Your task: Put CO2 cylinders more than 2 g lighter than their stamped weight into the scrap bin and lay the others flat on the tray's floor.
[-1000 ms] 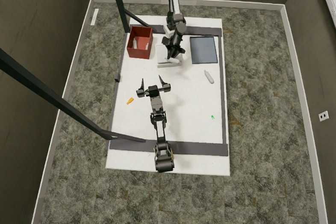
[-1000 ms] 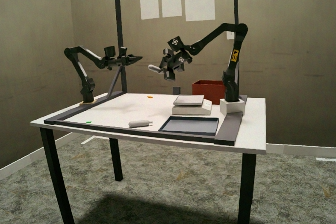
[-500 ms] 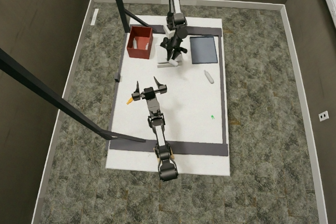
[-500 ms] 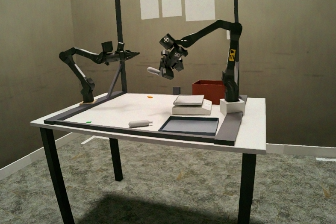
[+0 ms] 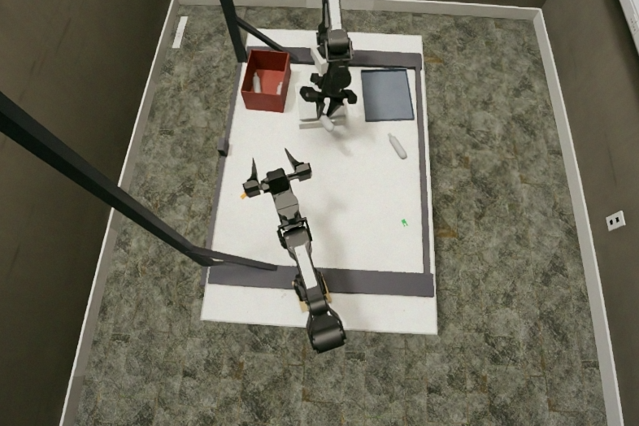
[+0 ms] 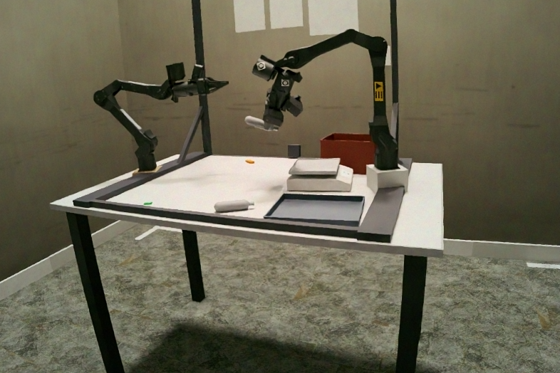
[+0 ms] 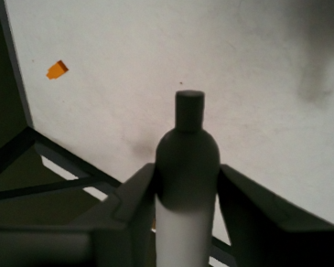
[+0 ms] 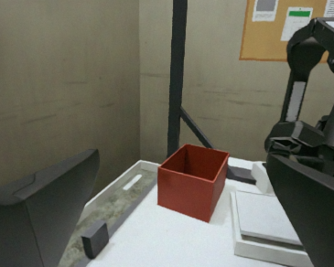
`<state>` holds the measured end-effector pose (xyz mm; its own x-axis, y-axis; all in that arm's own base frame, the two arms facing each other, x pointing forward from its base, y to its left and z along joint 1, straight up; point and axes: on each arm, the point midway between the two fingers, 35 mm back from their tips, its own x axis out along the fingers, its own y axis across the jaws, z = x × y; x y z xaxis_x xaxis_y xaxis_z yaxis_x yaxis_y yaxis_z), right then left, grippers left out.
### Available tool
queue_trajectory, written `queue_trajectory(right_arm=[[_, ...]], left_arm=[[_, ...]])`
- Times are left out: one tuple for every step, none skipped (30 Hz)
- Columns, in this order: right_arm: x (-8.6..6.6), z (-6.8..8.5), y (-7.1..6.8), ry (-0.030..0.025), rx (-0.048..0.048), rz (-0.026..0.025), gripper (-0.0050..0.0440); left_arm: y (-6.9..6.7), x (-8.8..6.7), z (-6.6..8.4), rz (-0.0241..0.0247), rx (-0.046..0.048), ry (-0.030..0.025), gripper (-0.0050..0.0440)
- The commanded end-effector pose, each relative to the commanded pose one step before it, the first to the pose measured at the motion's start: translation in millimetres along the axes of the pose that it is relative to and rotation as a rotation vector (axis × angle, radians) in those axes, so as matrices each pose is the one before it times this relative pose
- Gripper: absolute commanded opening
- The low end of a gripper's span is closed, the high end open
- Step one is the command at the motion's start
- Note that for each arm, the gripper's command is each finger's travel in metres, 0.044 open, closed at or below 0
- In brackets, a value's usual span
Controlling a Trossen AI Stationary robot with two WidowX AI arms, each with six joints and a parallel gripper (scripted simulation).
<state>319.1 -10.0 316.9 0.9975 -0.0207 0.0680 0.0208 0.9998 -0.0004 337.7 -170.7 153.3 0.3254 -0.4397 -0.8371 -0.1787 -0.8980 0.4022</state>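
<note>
My left gripper (image 5: 324,113) (image 7: 186,172) is shut on a grey cylinder (image 5: 328,123) (image 6: 254,122) (image 7: 185,227), held in the air above the scale's front edge; its stamp is not visible. The white scale (image 5: 306,109) (image 6: 318,184) (image 8: 258,249) shows no readable number. My right gripper (image 5: 270,154) (image 8: 183,159) is open and empty, high over the table. The red scrap bin (image 5: 264,102) (image 6: 345,151) (image 8: 185,195) holds two cylinders (image 5: 257,82) (image 5: 279,88). Another cylinder (image 5: 397,145) (image 6: 231,206) lies on the table near the blue-grey tray (image 5: 387,94) (image 6: 318,208), whose floor is bare.
An orange piece (image 5: 243,195) (image 6: 249,161) (image 7: 57,69) lies near the right gripper's side of the table. A small green piece (image 5: 404,222) (image 6: 147,203) lies near the opposite edge. A dark block (image 5: 222,146) (image 6: 293,150) (image 8: 95,239) sits on the frame rail. Frame posts rise at the table's side.
</note>
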Motion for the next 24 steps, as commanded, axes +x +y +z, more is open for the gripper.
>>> queue_trajectory(right_arm=[[-4.25,17.56,5.62,-0.02429,-0.00078,0.00979,0.044],[-0.6,1.06,1.11,0.00076,0.00045,0.00239,0.044],[-0.51,0.89,0.94,0.00064,0.00038,0.00202,0.044],[-0.43,0.74,0.77,0.00053,0.00031,0.00168,0.044],[-0.34,0.58,0.61,0.00042,0.00025,0.00132,0.044],[0.7,-1.01,0.46,0.00493,0.00017,0.00099,0.044],[0.99,-1.46,0.31,0.00583,0.0001,0.00067,0.044],[0.55,1.09,0.19,-0.00074,0.00009,0.00041,0.044],[-0.12,0.19,0.12,-0.00015,0.00008,0.00026,0.044],[-0.13,0.21,0.07,-0.00039,0.00005,0.00016,0.044],[-0.08,0.13,0.2,-0.00024,0.00003,0.00112,0.044],[-0.05,0.08,0.17,-0.00015,0.00001,0.00098,0.044],[-0.06,-2.0,0.1,0.00426,0.0,0.00052,0.044],[-0.03,-1.15,0.02,0.00245,0.0,0.00013,0.044],[0.0,0.0,0.0,0.0,0.0,0.0,0.044],[0.0,0.0,0.0,0.0,0.0,0.0,0.044],[-0.01,0.03,-0.55,-0.0004,-0.0001,-0.00165,0.044],[-0.01,0.16,-0.05,-0.00063,0.0,-0.00016,0.044],[0.0,0.04,0.02,-0.00017,0.0,0.00009,0.044],[0.0,0.0,0.0,-0.00001,0.0,0.00001,0.044],[0.3,-3.25,-0.23,0.00703,0.00115,-0.00005,0.044],[0.0,0.0,0.0,0.0,0.0,0.0,0.044],[0.0,0.0,0.0,0.0,0.0,0.0,0.044],[0.0,0.0,0.0,0.0,0.0,0.0,0.044]], left_arm=[[5.93,-4.32,-4.65,-0.0721,0.07292,-0.07243,-0.005],[0.22,1.1,0.85,-0.02063,0.01822,-0.02269,-0.005],[0.35,1.07,0.42,-0.01913,0.01795,-0.01968,-0.005],[0.44,0.92,0.2,-0.01772,0.01664,-0.01812,-0.005],[0.44,0.83,0.32,-0.01729,0.01595,-0.01851,-0.005],[0.35,0.93,0.79,-0.01763,0.01586,-0.01999,-0.005],[0.35,0.99,0.95,-0.01789,0.01603,-0.02059,-0.005],[0.39,1.78,0.33,-0.01804,0.01574,-0.02199,-0.005],[0.49,0.82,0.74,-0.01757,0.0159,-0.02031,-0.005],[0.44,0.87,1.1,-0.01747,0.01565,-0.02126,-0.005],[0.37,0.93,1.52,-0.01703,0.01501,-0.02203,-0.005],[0.3,0.73,1.83,-0.01554,0.0133,-0.02231,-0.005],[0.55,0.78,0.93,-0.01807,0.01661,-0.0215,-0.005],[0.31,0.51,2.02,-0.01501,0.01309,-0.02319,-0.005],[0.0,0.0,0.0,0.0,0.0,0.0,-0.005],[0.0,0.0,0.0,0.0,0.0,0.0,-0.005],[-0.33,0.16,6.85,-0.01348,0.00892,-0.04171,-0.005],[-0.07,0.15,4.6,-0.0131,0.01012,-0.03214,-0.005],[0.08,0.08,1.21,-0.00629,0.00543,-0.01133,-0.005],[0.1,0.05,0.42,-0.0043,0.00391,-0.00603,-0.005],[0.02,0.01,-0.01,-0.00056,0.00054,-0.00053,-0.005],[0.0,0.0,0.0,0.0,0.0,0.0,-0.005],[0.0,0.0,0.0,0.0,0.0,0.0,-0.005],[0.0,0.0,0.0,0.0,0.0,0.0,-0.005]])
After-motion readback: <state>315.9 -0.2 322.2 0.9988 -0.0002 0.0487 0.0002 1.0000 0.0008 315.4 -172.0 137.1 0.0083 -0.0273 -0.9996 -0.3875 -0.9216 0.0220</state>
